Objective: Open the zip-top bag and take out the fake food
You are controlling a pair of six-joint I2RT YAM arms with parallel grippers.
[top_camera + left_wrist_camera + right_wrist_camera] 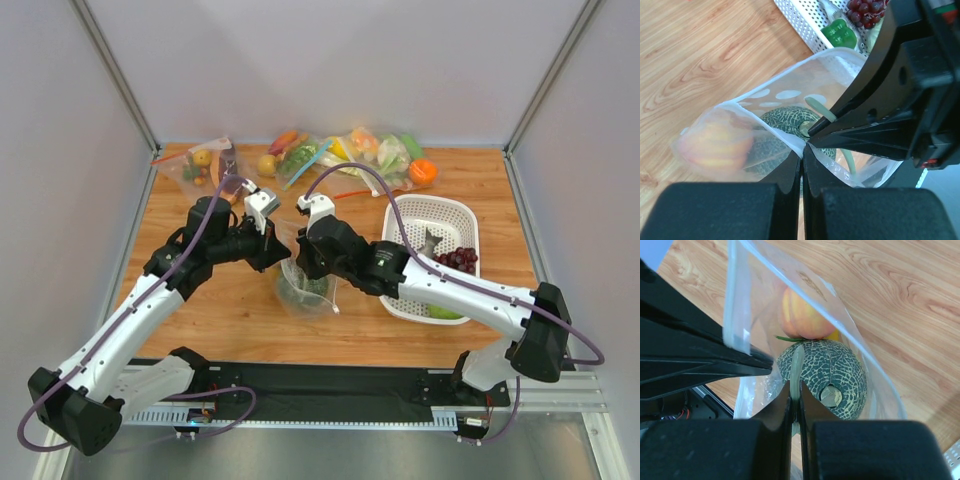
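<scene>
The polka-dot zip-top bag (pixel 305 288) hangs from my left gripper over the table's middle, its mouth open. My left gripper (pixel 803 150) is shut on one rim of the bag (pixel 785 95). My right gripper (pixel 795 387) is shut on a thin pale green thing inside the bag's mouth. In the top view the left gripper (pixel 278 250) and the right gripper (pixel 300 258) are almost touching. Inside the bag lie the grey-green bumpy ball (pixel 835 370), the orange-red peach (pixel 802 320) and a sliver of the yellow fruit (pixel 834 335). The ball (pixel 785 117) and peach (pixel 715 145) also show in the left wrist view.
A white basket (pixel 445 210) stands right of the bag, holding dark grapes (pixel 458 258) and a green pepper (pixel 440 312). Plain clear bags of fake food (pixel 200 165) (pixel 370 155) lie along the table's back edge. White walls enclose the table.
</scene>
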